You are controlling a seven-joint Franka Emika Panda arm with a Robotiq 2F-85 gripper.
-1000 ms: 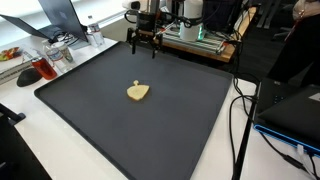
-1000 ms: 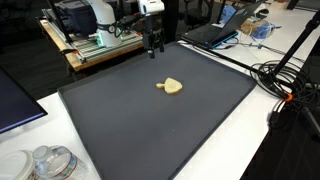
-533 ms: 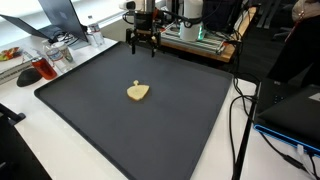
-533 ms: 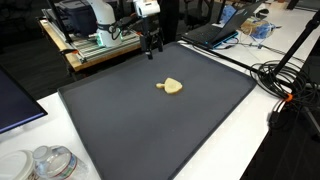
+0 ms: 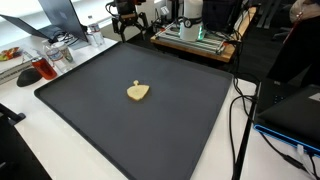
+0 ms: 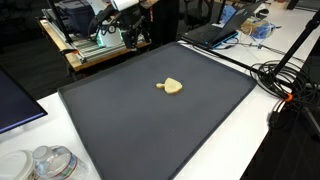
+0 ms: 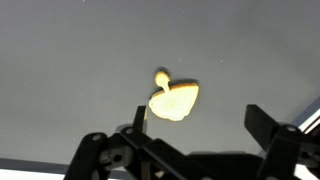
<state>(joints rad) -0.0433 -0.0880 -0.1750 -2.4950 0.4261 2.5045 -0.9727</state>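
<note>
A small flat tan piece shaped like an apple with a stem (image 5: 138, 92) (image 6: 172, 86) lies near the middle of a large dark grey mat (image 5: 150, 135) (image 6: 150, 135). My gripper (image 5: 127, 24) (image 6: 133, 36) hangs in the air above the mat's far edge, well away from the piece. The wrist view looks down on the tan piece (image 7: 173, 99) against the mat (image 7: 60, 60), beyond my gripper (image 7: 200, 125). The jaws stand wide apart, open, with nothing between them.
Behind the mat is a wooden bench with equipment (image 5: 195, 40) (image 6: 85, 45). An open laptop (image 5: 58, 18), a red-filled container (image 5: 30, 72), black cables (image 5: 240, 110) (image 6: 285, 85), another laptop (image 6: 212, 34) and a clear jar (image 6: 50, 162) ring the white table.
The gripper has risen and swung sideways from above the mat's far edge towards the far corner, further from the tan piece. It stays open. The piece has not moved.
</note>
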